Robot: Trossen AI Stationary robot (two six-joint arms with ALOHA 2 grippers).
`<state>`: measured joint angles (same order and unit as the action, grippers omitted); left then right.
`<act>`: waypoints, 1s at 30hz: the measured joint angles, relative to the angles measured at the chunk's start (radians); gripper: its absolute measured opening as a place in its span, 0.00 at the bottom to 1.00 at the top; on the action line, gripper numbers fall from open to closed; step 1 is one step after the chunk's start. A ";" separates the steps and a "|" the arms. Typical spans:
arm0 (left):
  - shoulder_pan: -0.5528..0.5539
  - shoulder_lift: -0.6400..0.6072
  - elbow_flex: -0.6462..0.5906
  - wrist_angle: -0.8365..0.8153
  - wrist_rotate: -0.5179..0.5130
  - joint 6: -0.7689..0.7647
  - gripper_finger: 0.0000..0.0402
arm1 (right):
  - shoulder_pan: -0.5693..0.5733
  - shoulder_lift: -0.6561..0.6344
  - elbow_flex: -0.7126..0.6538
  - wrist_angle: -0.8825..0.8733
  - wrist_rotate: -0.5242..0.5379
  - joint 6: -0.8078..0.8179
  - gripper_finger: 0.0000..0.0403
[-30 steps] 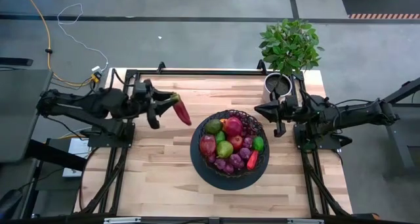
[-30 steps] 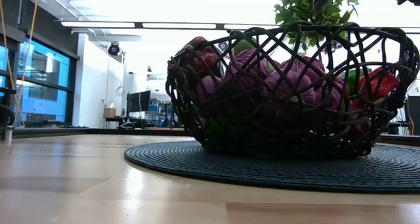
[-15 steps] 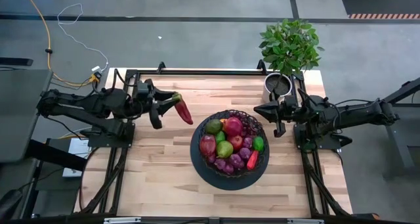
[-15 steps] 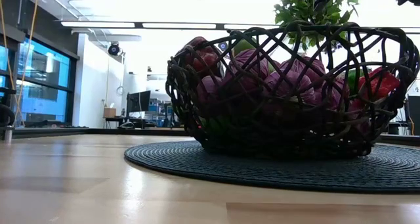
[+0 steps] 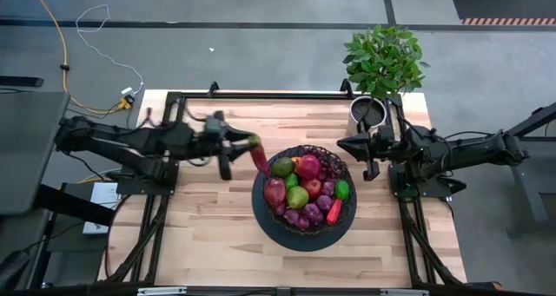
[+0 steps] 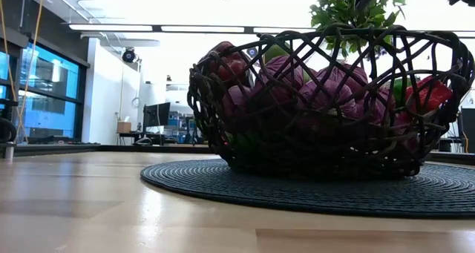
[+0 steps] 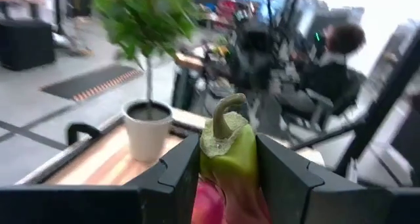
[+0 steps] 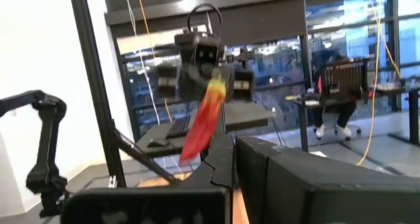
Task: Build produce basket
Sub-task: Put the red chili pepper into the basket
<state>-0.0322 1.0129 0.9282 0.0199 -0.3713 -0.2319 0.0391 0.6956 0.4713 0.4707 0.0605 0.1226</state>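
Our left gripper (image 5: 246, 145) clamps red pepper (image 5: 259, 160) by stem end, tip hanging over basket (image 5: 263, 211) left rim. Basket sits mid-table on mat (image 6: 178, 180), heaped with produce (image 5: 304, 190). Our right gripper (image 5: 340, 145) closed, empty, beside plant pot (image 5: 368, 113).

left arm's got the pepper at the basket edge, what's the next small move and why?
Probably carry it a bit farther over the basket, then lower and release. The left hand grips the red pepper by its stem end, and it hangs just at the rim, short of the piled fruit.
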 joint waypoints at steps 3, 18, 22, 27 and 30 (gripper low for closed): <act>0.014 0.122 0.076 -0.008 0.091 0.020 0.33 | 0.000 -0.001 0.001 0.030 0.000 -0.024 0.00; 0.009 0.711 0.586 -0.069 0.264 0.455 0.33 | 0.000 -0.003 0.001 0.139 0.000 -0.064 0.00; 0.016 0.810 0.681 -0.066 0.343 0.300 0.33 | 0.000 -0.003 0.001 0.139 0.000 -0.064 0.00; 0.027 0.910 0.725 -0.069 0.326 0.209 0.33 | 0.000 -0.004 0.001 0.139 0.000 -0.087 0.00; 0.042 0.940 0.725 -0.108 0.328 0.128 0.33 | 0.000 -0.014 0.001 0.138 0.000 -0.106 0.00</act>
<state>0.0100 1.9525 1.6531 -0.0881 -0.0433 -0.1039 0.0391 0.6814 0.4721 0.6089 0.0605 0.0166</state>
